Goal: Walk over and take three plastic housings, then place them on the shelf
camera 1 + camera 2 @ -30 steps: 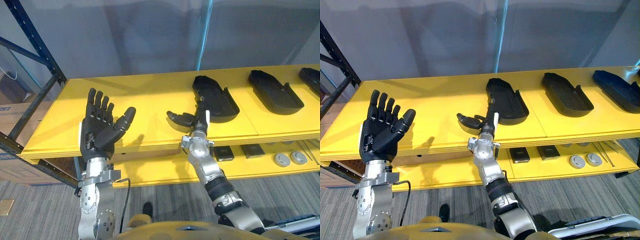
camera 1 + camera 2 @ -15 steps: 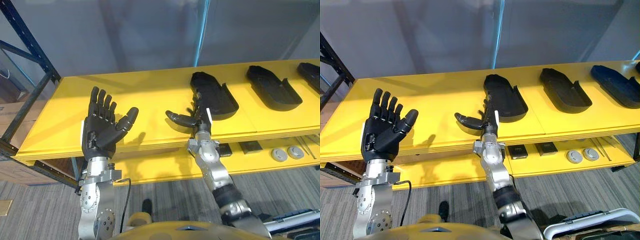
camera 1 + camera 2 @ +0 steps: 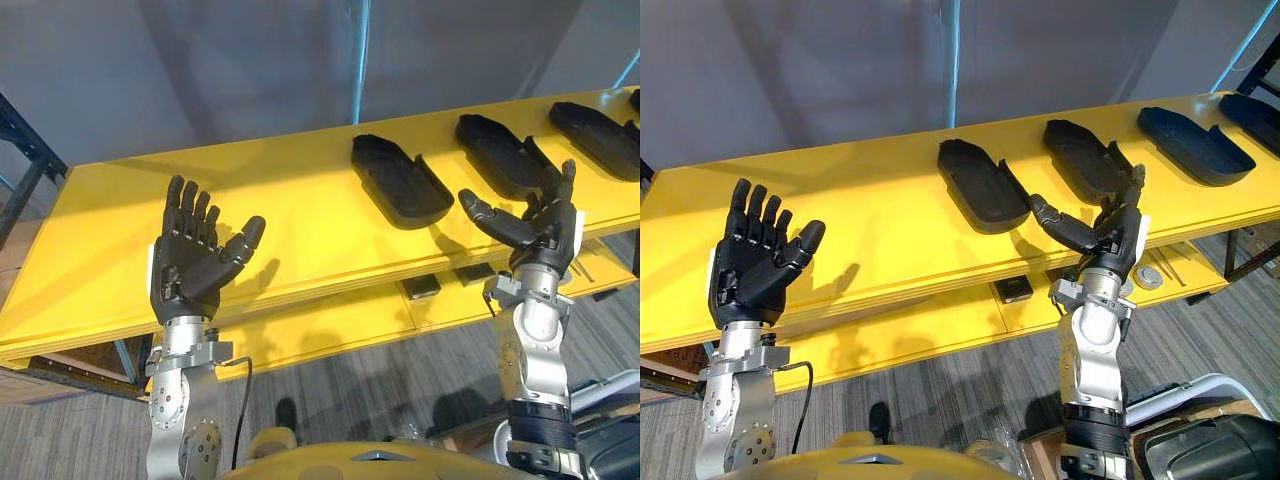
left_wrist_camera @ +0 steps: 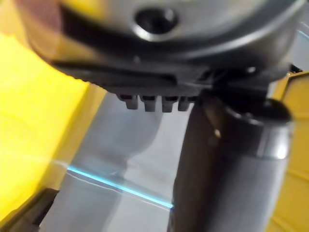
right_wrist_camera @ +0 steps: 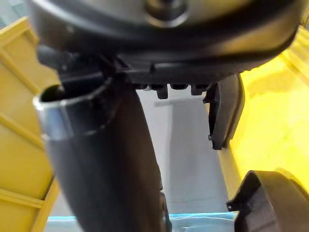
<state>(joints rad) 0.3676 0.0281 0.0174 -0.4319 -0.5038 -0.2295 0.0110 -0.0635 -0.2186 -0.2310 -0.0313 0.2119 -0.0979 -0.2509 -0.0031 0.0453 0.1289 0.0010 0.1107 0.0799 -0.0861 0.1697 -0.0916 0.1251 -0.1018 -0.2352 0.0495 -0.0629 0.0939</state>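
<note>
Black plastic housings lie in a row on the yellow shelf top (image 3: 250,190): one in the middle (image 3: 400,182), a second (image 3: 505,150) to its right, a third (image 3: 595,125) further right. My right hand (image 3: 535,225) is raised and open, fingers spread, just in front of the second housing and holding nothing. Its thumb (image 5: 106,159) shows in the right wrist view with two housings (image 5: 227,111) past it. My left hand (image 3: 190,255) is held up open and empty before the shelf's left part, with its thumb (image 4: 227,169) showing in the left wrist view.
Under the top board, a lower yellow shelf holds a small dark block (image 3: 1013,290) and a round disc (image 3: 1148,277). A dark blue rack post (image 3: 15,120) stands at the far left. Grey carpet lies below, with a grey wall behind the shelf.
The camera has swung right along the shelf. My right hand has gone from the first housing's near end to in front of the second. The left hand stays raised and open.
</note>
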